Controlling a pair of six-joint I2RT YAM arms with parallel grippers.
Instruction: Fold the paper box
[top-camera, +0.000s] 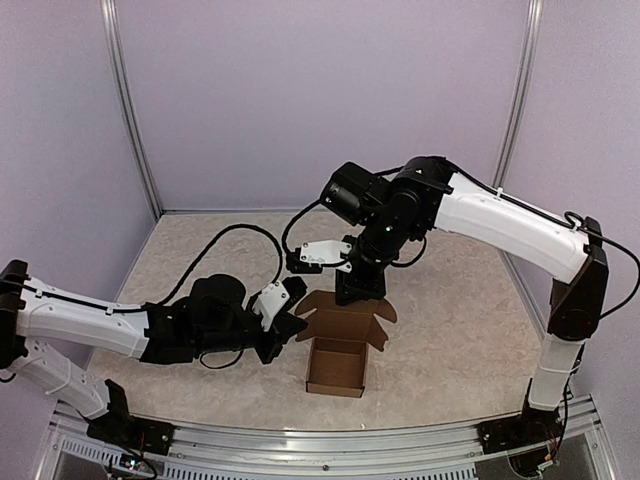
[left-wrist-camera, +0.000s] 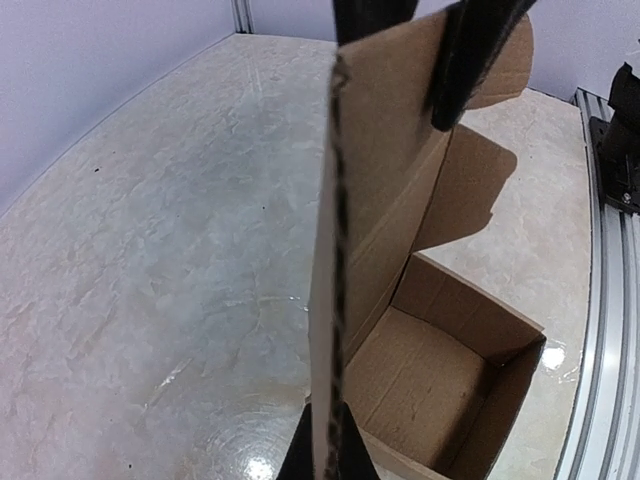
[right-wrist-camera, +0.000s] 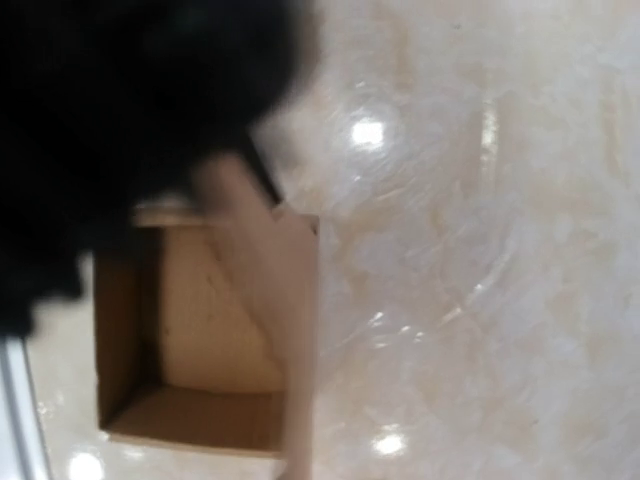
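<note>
Box: brown cardboard box (top-camera: 337, 372), top open, resting on the bench (top-camera: 460, 330) at about 6 o'clock of the bench's middle, near the front rail (top-camera: 330, 440).
Box inside: bare floor and creased walls show in the left wrist view (left-wrist-camera: 430, 380). The right wrist view gives the same hollow from above, but blurred (right-wrist-camera: 200, 330).
Flap: one tall flap (top-camera: 350, 318) rises from the box's 12 o'clock wall, and a small tab hangs off it at 2 o'clock.
Left arm: white and black, the left arm (top-camera: 90, 320) reaches in low from 8 o'clock and ends at the flap's 9 o'clock edge.
Left jaws: pressed together on the flap. In the left wrist view the cardboard runs edge-on (left-wrist-camera: 328, 250) straight up from between the two black tips at the bottom of the frame.
Right arm: the right arm (top-camera: 510, 225) arches over from 3 o'clock, its wrist pointing down at the flap's top, at 12 o'clock of the box.
Right jaws: two dark fingers (left-wrist-camera: 460, 60) sit at the flap's upper edge, one lying across its inner face. I cannot tell whether they pinch the cardboard or stand apart from it.
Right wrist view: a black blurred mass fills its 10 o'clock corner.
Surround: lilac walls (top-camera: 320, 100) close the bench at the back and sides.
</note>
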